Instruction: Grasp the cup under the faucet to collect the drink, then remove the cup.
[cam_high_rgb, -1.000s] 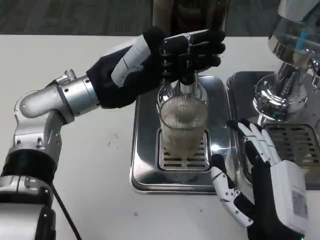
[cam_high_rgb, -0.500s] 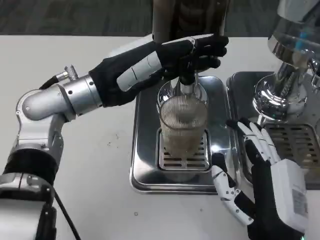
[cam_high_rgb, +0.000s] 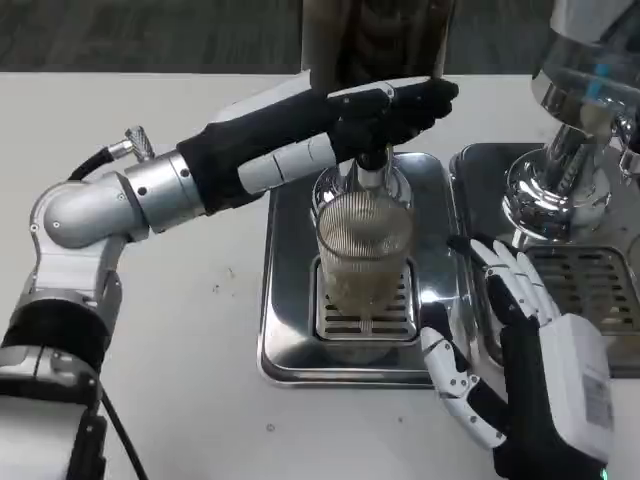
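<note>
From the head view we see the ribbed glass cup standing upright on the grate of the metal drip tray, directly under the faucet and partly filled with a pale drink. Our left hand holds its fingers out straight at the tap handle above the cup. Our right hand rests beside the tray, fingers spread wide, holding nothing.
</note>
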